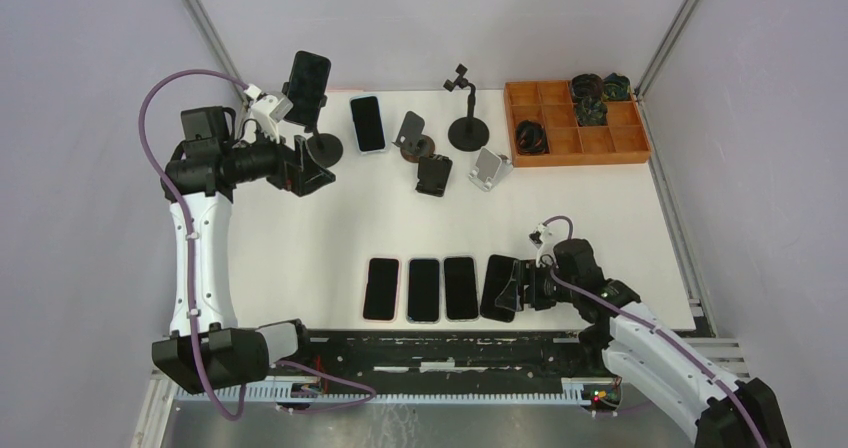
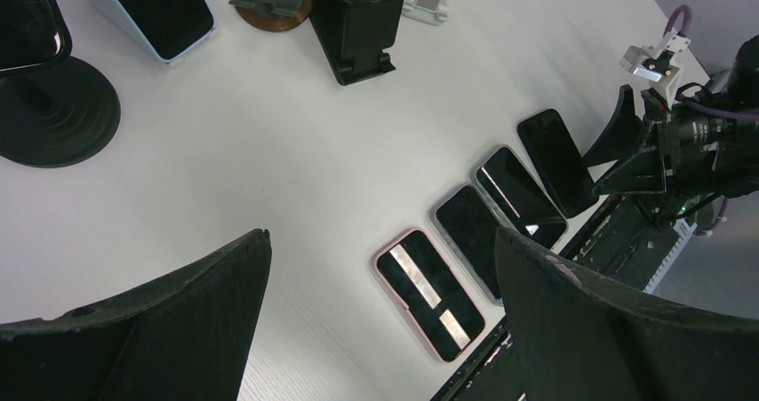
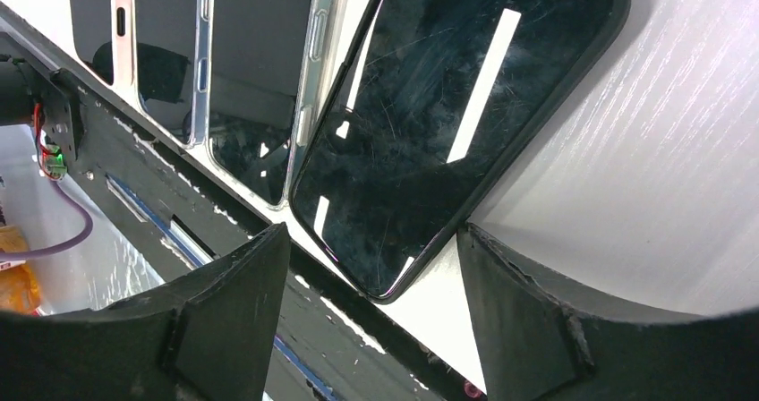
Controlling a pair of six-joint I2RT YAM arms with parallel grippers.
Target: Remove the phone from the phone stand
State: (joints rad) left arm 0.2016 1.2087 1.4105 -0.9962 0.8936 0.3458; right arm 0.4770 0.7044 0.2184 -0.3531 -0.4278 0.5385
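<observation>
A dark phone point(image 1: 307, 86) sits clamped upright on a black phone stand with a round base point(image 1: 324, 149) at the back left. In the left wrist view the phone point(image 2: 25, 21) and base point(image 2: 54, 110) show at the top left. My left gripper point(image 1: 308, 171) is open and empty, just in front of the stand's base; in its wrist view point(image 2: 383, 235) the jaws stand wide apart above the table. My right gripper point(image 1: 508, 290) is open at the near edge, and the end of a flat black phone point(image 3: 447, 115) lies between its fingertips point(image 3: 374, 231).
Several phones point(image 1: 423, 289) lie in a row near the front edge. A white-cased phone point(image 1: 367, 123) lies at the back. Empty stands are there: brown-based point(image 1: 412, 138), black point(image 1: 434, 175), white point(image 1: 489, 168), tall black point(image 1: 466, 118). An orange tray point(image 1: 600, 146) is at the back right.
</observation>
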